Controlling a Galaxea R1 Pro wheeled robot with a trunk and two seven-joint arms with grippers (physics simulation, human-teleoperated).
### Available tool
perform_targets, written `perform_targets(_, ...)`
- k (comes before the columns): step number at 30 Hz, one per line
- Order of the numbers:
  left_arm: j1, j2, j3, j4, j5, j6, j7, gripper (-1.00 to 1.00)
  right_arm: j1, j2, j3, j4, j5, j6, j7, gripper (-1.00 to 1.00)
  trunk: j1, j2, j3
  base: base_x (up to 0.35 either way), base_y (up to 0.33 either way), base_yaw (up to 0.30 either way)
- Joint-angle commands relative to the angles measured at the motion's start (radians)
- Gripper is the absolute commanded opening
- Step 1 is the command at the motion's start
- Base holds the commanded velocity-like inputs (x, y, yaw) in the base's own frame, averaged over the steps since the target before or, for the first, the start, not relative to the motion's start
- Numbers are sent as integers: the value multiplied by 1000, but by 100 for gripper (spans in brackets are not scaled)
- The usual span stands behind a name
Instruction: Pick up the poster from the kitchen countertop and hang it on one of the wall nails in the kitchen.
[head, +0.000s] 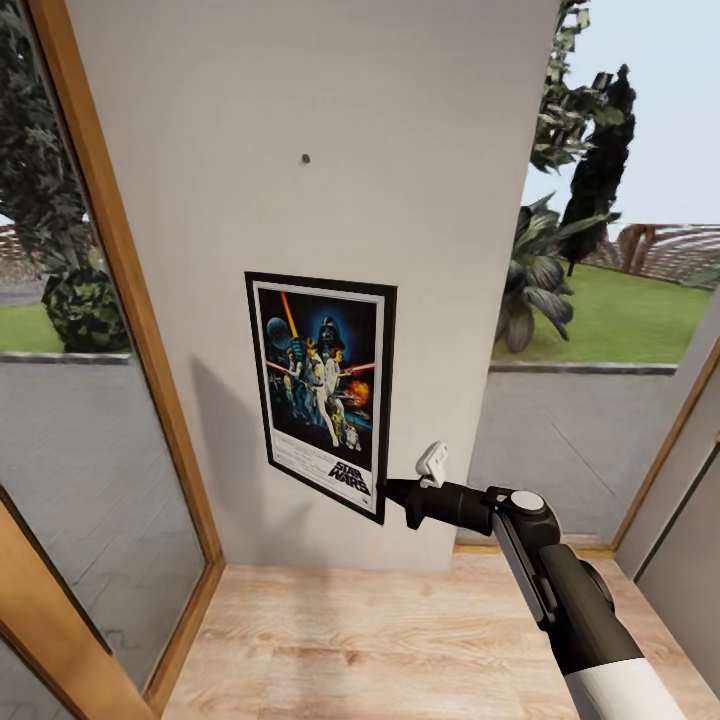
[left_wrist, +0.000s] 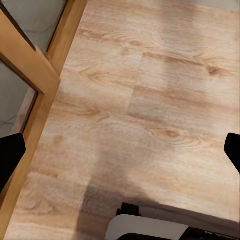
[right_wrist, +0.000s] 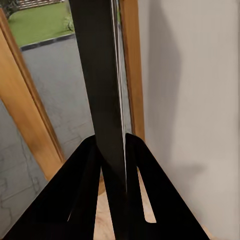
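The Star Wars poster (head: 322, 385) in its black frame hangs upright in the air in front of a pale grey wall panel (head: 420, 150). My right gripper (head: 388, 497) is shut on the poster's lower right corner. The wall nail (head: 306, 158) is a small dark dot well above the poster's top edge. In the right wrist view the poster's black edge (right_wrist: 102, 85) runs between the two black fingers (right_wrist: 70, 200), beside the wall (right_wrist: 195, 100). My left gripper (left_wrist: 120, 152) stands open over the wood floor, with nothing between its fingertips.
Wood-framed glass panes (head: 100, 470) flank the wall panel on the left, another (head: 580, 450) on the right, with garden beyond. Light wood floor (head: 400, 640) lies below. A wooden frame post (left_wrist: 35, 75) runs past the left gripper.
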Motion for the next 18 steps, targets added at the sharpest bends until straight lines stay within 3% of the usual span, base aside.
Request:
perform_targets(1, 0, 0, 1, -1, 0, -1, -1, 100, -1, 0, 0, -1, -2, 8, 4, -100, 1, -2, -2, 37, 0, 0)
perform_targets(12, 0, 1, 1, -1, 0, -1, -7, 100, -1, -1, -3, -9, -10, 10, 11, -100, 1, -2, -2, 12, 0, 0)
perform_targets(15, 0, 17, 2, 59, 1, 0, -79, 100, -3, -2, -8, -10, -12, 16, 11, -100, 1, -2, -2, 0, 0, 0)
perform_targets(18, 0, 21, 3, 69, 1, 0, -95, 100, -12, -2, -8, -10, -13, 21, 17, -100, 1, -2, -2, 0, 0, 0)
